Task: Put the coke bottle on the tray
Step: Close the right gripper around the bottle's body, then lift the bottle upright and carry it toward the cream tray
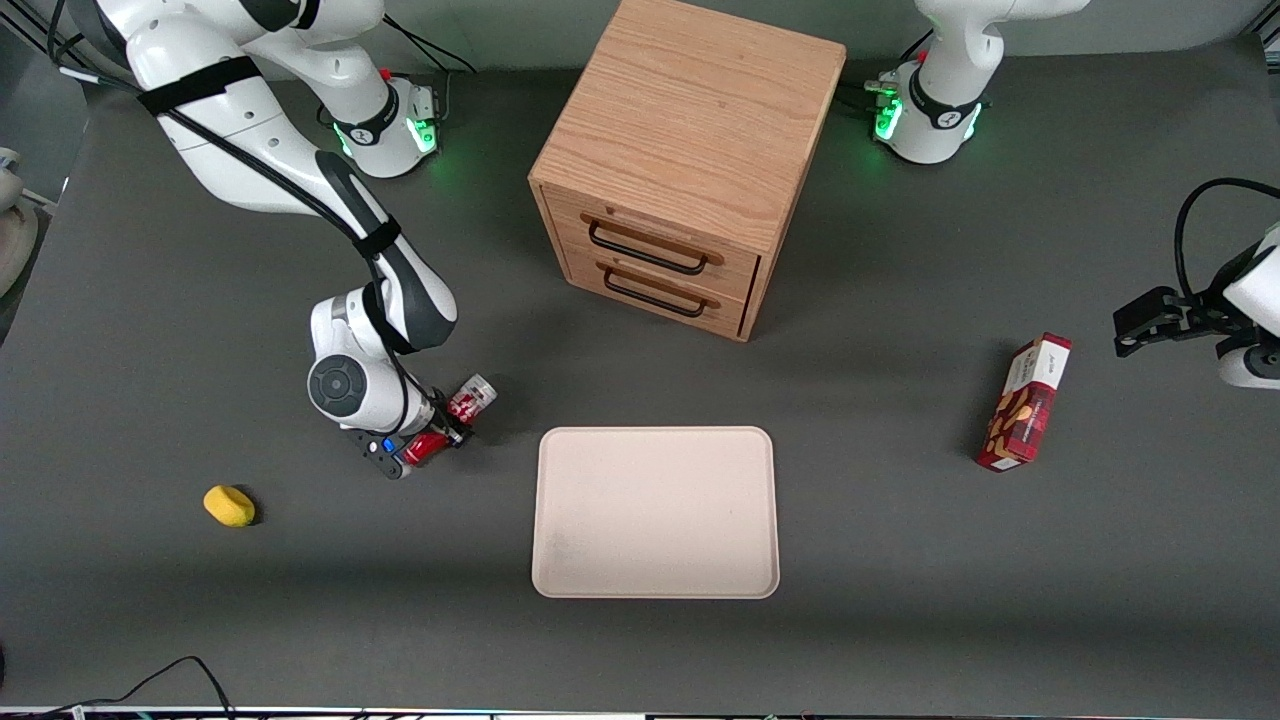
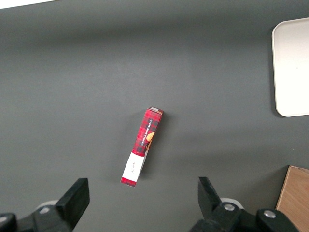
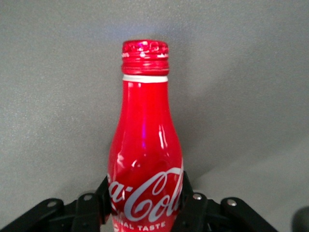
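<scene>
Even overhead light left soft shadows beside the drawer cabinet (image 1: 690, 160) on the tabletop (image 1: 900, 600). Glare streaked the coke bottle (image 3: 145, 164) in my hand (image 3: 145, 205); the frames were sharp.

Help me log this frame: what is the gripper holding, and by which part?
The gripper, beside the tray, is shut on the coke bottle, gripping its lower body at the white lettering.
</scene>
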You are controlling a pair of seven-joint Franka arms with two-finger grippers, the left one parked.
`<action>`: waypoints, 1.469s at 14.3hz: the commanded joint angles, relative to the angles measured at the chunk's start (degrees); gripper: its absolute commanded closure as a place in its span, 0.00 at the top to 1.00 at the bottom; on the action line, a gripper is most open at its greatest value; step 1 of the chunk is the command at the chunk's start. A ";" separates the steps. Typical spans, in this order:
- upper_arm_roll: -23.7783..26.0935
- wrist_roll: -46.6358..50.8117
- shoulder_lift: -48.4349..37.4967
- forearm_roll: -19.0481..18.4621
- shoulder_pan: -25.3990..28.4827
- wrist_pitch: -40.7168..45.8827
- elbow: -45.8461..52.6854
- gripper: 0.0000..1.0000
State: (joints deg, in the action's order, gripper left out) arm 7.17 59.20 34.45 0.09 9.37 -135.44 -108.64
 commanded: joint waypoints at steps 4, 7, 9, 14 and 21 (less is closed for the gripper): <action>-0.05 -0.39 -1.22 -0.61 0.13 0.17 1.31 0.00; 0.04 -3.37 -1.76 -4.04 -0.14 9.89 8.50 0.00; 0.13 -7.76 -1.93 -3.96 -0.14 15.97 14.30 0.00; 0.74 -16.91 -0.27 -3.69 0.56 28.64 32.23 0.00; 4.33 -33.85 13.60 -3.61 4.61 26.82 54.91 0.00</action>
State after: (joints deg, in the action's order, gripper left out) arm 9.28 32.28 39.92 -3.16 13.91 -108.28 -63.92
